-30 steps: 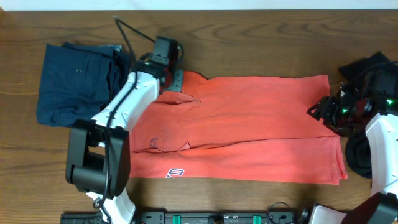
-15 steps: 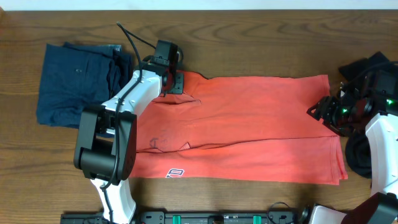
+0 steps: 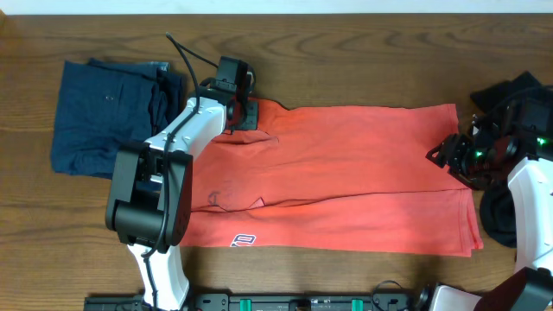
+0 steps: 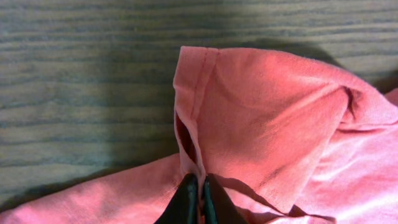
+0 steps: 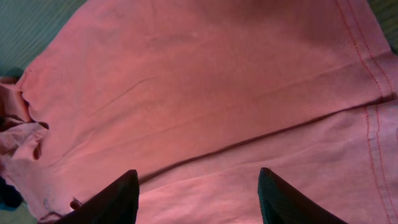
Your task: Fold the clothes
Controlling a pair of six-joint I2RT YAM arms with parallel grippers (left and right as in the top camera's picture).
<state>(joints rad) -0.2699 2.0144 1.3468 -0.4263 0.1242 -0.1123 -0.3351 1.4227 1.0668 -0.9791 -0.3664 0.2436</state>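
**Left arm settled on the sleeve, shirt not yet moved**

Overhead: over the last second the left arm [image 3: 186,138] swung its lower links round. Its jaws crept a little down onto the sleeve of the shirt [image 3: 346,164]. Most of that came in the first half-second, and after it almost nothing shifted. The shirt kept the same outline throughout, spread lengthwise across the middle of the surface [image 3: 346,52] with a long crease along it. The right arm [image 3: 527,190] held its place at the shirt's right edge. The trousers [image 3: 104,117] lay folded at the far left, and a black garment [image 3: 510,86] sat at the right margin, partly hidden by the arm.

Left wrist: the left jaws were pressed together on the hem of the sleeve [image 4: 261,118], which was pinched up into a small ridge off the surface.

Right wrist: the right jaws stood wide apart over the shirt's flat cloth, gripping nothing, with the stitched hem [image 5: 373,93] just to one side.

The change read as a grasp being finished rather than a fold. The sleeve was probably ready to be drawn inward, while the right side was not yet gripped.
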